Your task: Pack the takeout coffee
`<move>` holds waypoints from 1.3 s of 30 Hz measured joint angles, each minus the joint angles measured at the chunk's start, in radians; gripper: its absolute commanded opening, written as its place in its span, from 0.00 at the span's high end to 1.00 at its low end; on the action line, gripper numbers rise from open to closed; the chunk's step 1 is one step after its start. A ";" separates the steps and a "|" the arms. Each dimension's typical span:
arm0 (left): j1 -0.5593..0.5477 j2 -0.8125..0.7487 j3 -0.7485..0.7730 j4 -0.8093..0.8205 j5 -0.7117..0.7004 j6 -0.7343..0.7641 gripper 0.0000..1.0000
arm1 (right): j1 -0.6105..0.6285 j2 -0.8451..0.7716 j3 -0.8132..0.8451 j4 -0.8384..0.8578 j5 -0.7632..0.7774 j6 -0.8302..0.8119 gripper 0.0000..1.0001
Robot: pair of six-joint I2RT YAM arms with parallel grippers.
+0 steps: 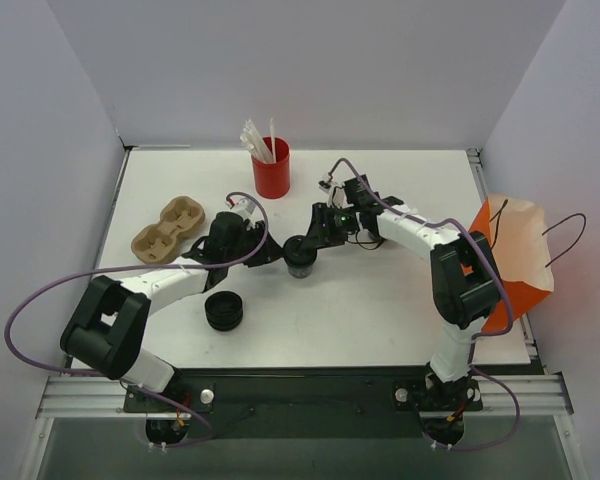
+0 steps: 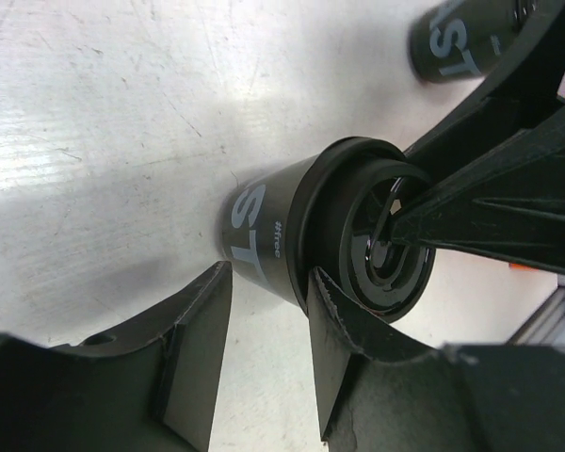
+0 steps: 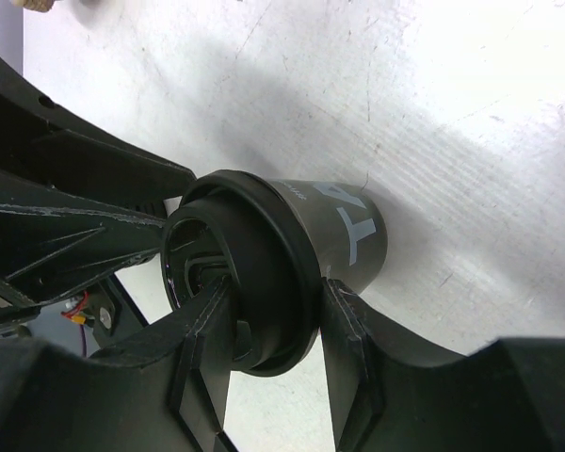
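A black takeout coffee cup (image 1: 300, 262) with its black lid (image 2: 381, 235) on stands at the table's middle. My right gripper (image 1: 316, 240) is shut on the lid's edge: in the right wrist view (image 3: 275, 287) one finger lies on the lid top and the other presses under the rim. My left gripper (image 1: 277, 255) is partly open on the cup's left. In the left wrist view (image 2: 268, 278) its fingertips reach the cup wall (image 2: 264, 231), and one touches the lid rim. A second black cup (image 2: 461, 38) stands behind the right gripper. The orange paper bag (image 1: 510, 270) stands at the right edge.
A red cup of white straws (image 1: 271, 170) stands at the back middle. A brown cardboard cup carrier (image 1: 168, 230) lies at the left. A low stack of loose black lids (image 1: 223, 310) sits in front of the left arm.
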 measured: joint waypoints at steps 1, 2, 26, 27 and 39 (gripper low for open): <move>-0.010 0.002 0.000 0.000 -0.024 -0.010 0.53 | -0.003 0.000 -0.009 0.011 0.000 0.000 0.68; -0.020 0.006 -0.003 0.002 -0.055 -0.029 0.53 | -0.006 0.000 -0.015 0.023 -0.001 0.000 0.68; 0.116 -0.148 0.112 -0.359 0.084 0.071 0.46 | 0.143 0.168 0.261 -0.302 -0.216 -0.361 0.67; 0.114 -0.148 0.103 -0.356 0.101 0.082 0.46 | 0.149 0.169 0.264 -0.314 -0.216 -0.369 0.67; 0.114 -0.253 0.039 -0.437 0.097 0.183 0.46 | 0.154 0.170 0.273 -0.350 -0.208 -0.374 0.67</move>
